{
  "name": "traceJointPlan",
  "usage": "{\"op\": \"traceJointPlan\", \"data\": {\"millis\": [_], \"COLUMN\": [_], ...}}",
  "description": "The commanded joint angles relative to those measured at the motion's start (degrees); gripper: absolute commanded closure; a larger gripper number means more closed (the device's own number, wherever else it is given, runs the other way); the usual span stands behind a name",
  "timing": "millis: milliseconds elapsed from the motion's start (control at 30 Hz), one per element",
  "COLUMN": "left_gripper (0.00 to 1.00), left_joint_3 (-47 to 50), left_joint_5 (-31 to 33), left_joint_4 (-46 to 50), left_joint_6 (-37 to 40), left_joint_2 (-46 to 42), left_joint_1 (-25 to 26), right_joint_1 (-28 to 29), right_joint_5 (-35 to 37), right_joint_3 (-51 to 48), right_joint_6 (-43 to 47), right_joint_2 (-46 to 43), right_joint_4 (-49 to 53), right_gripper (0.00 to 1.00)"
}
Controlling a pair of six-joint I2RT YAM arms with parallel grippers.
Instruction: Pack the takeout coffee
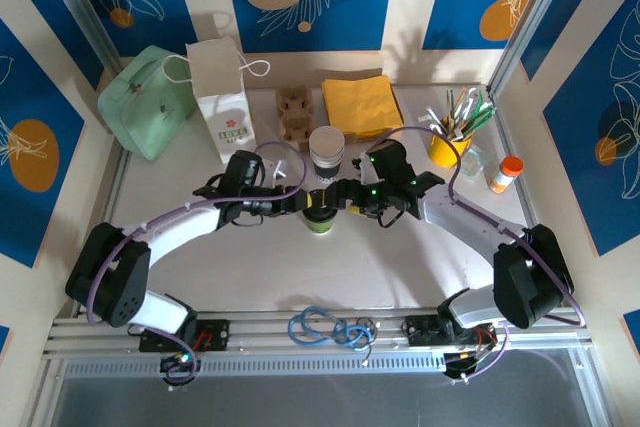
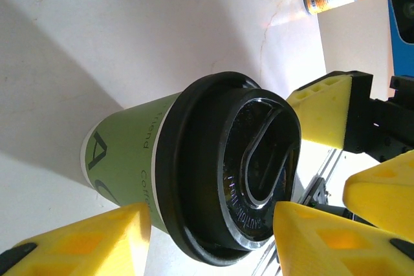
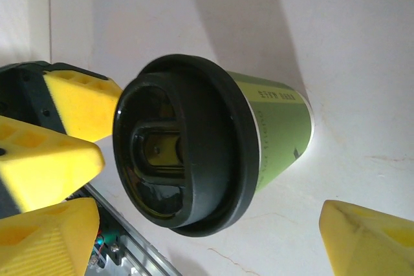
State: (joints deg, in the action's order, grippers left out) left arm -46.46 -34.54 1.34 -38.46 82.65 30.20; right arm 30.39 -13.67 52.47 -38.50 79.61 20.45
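The takeout coffee [image 1: 320, 217], a light green paper cup with a black lid, stands upright mid-table between my two grippers. My left gripper [image 1: 306, 205] reaches in from the left. In the left wrist view its yellow fingers [image 2: 84, 244] flank the black lid of the coffee [image 2: 194, 172], spread apart, and a sliver of table shows beside the rim. My right gripper [image 1: 343, 199] comes in from the right. In the right wrist view it [image 3: 210, 206] stands wide open around the cup [image 3: 213, 147], with clear gaps on both sides.
Behind the coffee stands a stack of cups [image 1: 326, 150]. Along the back are a white paper bag [image 1: 222, 97], a green pouch [image 1: 148, 99], a cardboard carrier [image 1: 293, 112], yellow napkins [image 1: 362, 105], a utensil holder [image 1: 450, 142] and an orange-capped bottle [image 1: 506, 174].
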Motion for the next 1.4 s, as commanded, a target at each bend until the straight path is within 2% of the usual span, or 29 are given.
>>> {"op": "traceJointPlan", "data": {"millis": [0,500,1000,1367], "left_gripper": [0.47,0.51,0.52,0.51], "left_joint_3": [0.1,1.1,2.95,-1.49], "left_joint_5": [-1.83,1.56,2.71,2.3], "left_joint_4": [-0.11,1.06,1.7,6.03], "left_joint_6": [1.72,1.63,2.07,4.99], "left_joint_2": [-0.01,3.61,3.42,2.86], "left_joint_1": [0.92,0.99,1.01,1.06], "right_joint_1": [0.37,0.2,-1.04,-0.55], "right_joint_5": [1.08,4.21,4.71,4.71], "right_joint_3": [-1.17,-4.22,-5.28,-2.71], "right_joint_6": [1.23,-1.72,-3.61,-3.19], "right_joint_2": [-0.61,1.36,2.87,2.32], "right_joint_4": [1.08,0.24,0.73,0.71], "right_gripper": [0.11,0.12,0.12,0.12]}}
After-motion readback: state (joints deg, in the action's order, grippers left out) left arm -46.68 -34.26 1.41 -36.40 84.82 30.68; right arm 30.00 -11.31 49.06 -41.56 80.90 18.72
